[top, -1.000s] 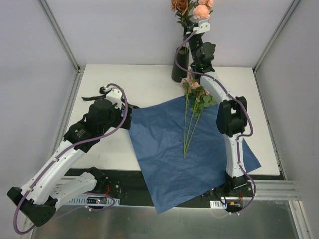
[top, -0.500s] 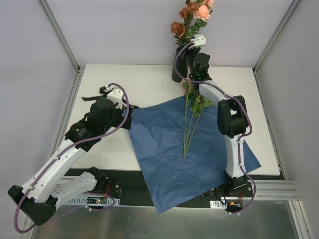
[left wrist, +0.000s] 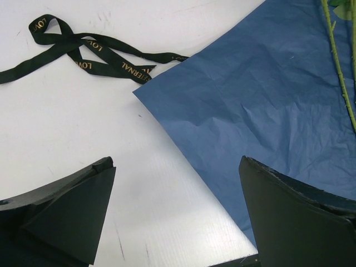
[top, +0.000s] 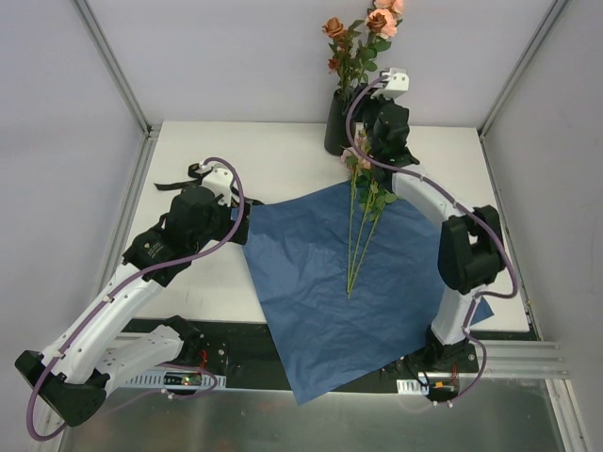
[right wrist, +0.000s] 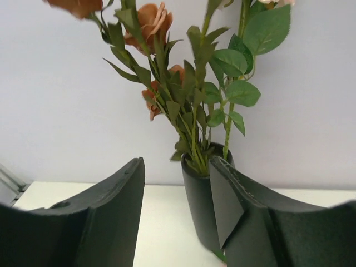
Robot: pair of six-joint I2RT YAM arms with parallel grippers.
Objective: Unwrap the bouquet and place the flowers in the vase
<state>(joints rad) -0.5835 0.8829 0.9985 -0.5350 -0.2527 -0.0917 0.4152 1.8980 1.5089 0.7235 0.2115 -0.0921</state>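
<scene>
The black vase (top: 336, 121) stands at the table's back edge with several orange and pink flowers (top: 358, 40) upright in it. Three more flowers (top: 362, 207) lie on the unfolded blue wrapping paper (top: 311, 282). My right gripper (top: 367, 134) hovers just right of the vase. In the right wrist view it (right wrist: 177, 167) is open and holds nothing, with the vase (right wrist: 197, 206) and its leafy stems (right wrist: 189, 105) just beyond the fingers. My left gripper (top: 241, 222) is wide open and empty (left wrist: 177, 164), well above the table at the paper's left edge (left wrist: 267, 111).
The untied black ribbon (top: 179, 181) lies on the white table at the back left, also visible as the ribbon (left wrist: 83, 50) in the left wrist view. Green stems (left wrist: 339, 72) cross the paper's right side. The paper's near corner hangs over the table's front edge.
My right gripper lowered a bunch of flowers into the vase, opened and let go. Its arm is still stretched out toward the vase. The left arm has stayed still.
</scene>
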